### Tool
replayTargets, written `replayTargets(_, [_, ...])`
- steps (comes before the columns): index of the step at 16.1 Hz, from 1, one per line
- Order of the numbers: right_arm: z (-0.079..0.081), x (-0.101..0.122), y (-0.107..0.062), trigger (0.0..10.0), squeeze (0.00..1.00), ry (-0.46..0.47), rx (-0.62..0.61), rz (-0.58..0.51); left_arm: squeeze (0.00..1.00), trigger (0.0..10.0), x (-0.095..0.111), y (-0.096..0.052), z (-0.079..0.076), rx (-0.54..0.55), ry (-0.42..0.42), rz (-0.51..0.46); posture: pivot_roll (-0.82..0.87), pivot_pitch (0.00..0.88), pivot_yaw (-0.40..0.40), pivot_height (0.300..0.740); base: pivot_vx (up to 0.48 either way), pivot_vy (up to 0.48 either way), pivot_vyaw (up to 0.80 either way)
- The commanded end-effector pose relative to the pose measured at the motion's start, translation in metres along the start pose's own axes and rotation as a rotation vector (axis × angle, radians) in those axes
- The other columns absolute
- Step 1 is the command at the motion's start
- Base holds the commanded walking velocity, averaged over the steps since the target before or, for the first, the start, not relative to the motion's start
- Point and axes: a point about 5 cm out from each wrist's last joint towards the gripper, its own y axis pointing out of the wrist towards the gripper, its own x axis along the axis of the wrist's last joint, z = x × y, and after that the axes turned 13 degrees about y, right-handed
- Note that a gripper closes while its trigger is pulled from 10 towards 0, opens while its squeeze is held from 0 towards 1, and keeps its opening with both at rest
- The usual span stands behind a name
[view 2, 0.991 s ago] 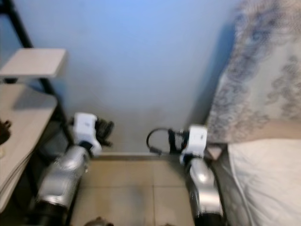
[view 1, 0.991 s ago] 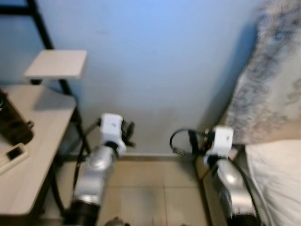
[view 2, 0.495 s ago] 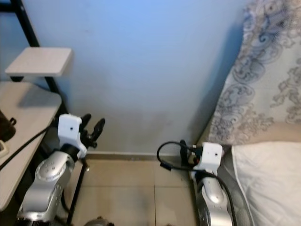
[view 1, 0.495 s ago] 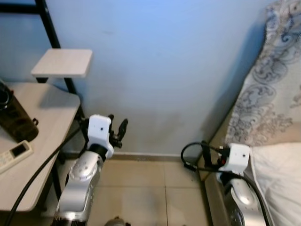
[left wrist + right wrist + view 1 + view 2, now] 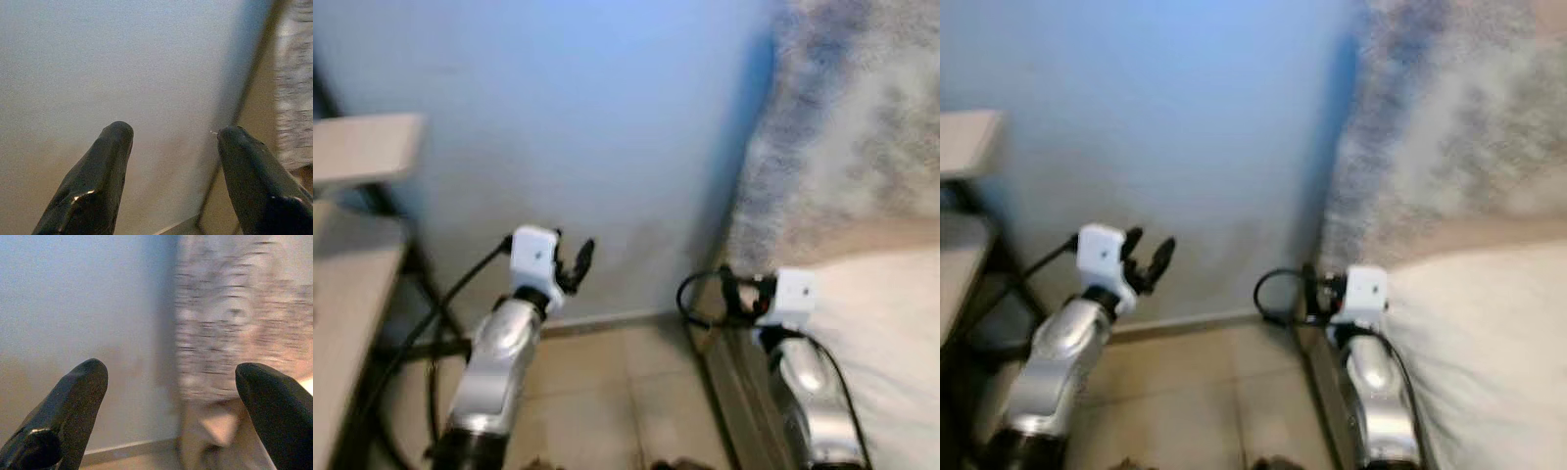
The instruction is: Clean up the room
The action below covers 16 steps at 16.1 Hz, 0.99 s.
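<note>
Tiled floor nearest, bare beside bed. Both arms raised toward blue wall. Left gripper spread wide, empty; right gripper wide, empty, close to bed's patterned cover. Desk far from bed. View now blurred and swung toward bed; bottle and remote seen earlier on desk out of frame. Likely turning to search; no clutter target identifiable yet.

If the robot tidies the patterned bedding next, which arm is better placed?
Probably the right. The right gripper is open and empty, beside the bed edge, facing the patterned bedding. The left gripper, also open, faces the blue wall, farther from the bed.
</note>
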Motion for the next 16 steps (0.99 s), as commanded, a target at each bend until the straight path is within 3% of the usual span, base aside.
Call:
replayTargets(1, [-0.001, 0.001, 0.002, 10.0, 0.0, -0.009, -0.01, -0.006, 0.0, 10.0, -0.002, 0.002, -0.001, -0.013, 0.042, 0.001, 0.16, 0.0, -0.052, 0.728, 0.0, 0.0, -0.65])
replayTargets(6, [-0.006, -0.004, 0.001, 10.0, 0.0, -0.019, -0.027, 0.005, 0.0, 10.0, 0.0, 0.002, -0.007, -0.068, 0.078, -0.028, 0.16, 0.0, -0.051, 0.728, 0.0, -0.25, -0.67])
replayTargets(10, [-0.007, -0.006, 0.001, 10.0, 0.0, -0.009, -0.034, -0.009, 0.0, 10.0, -0.002, 0.004, 0.006, -0.043, 0.103, -0.028, 0.16, 0.0, -0.042, 0.728, 0.0, 0.0, -0.72])
replayTargets(11, [-0.007, -0.004, 0.001, 10.0, 0.0, -0.013, -0.035, -0.024, 0.0, 10.0, -0.004, 0.002, 0.006, -0.049, 0.125, -0.021, 0.16, 0.0, -0.04, 0.728, 0.0, 0.0, -0.73])
replayTargets(13, [-0.01, -0.001, 0.001, 10.0, 0.0, -0.007, -0.054, -0.043, 0.0, 10.0, -0.006, 0.002, 0.006, -0.064, 0.083, -0.022, 0.16, 0.0, -0.038, 0.728, 0.0, 0.0, -0.73])
replayTargets(16, [-0.011, -0.001, 0.002, 10.0, 0.0, -0.004, -0.06, -0.048, 0.0, 10.0, -0.005, 0.007, 0.009, -0.057, 0.117, -0.028, 0.15, 0.0, -0.034, 0.728, 0.0, 0.0, -0.73])
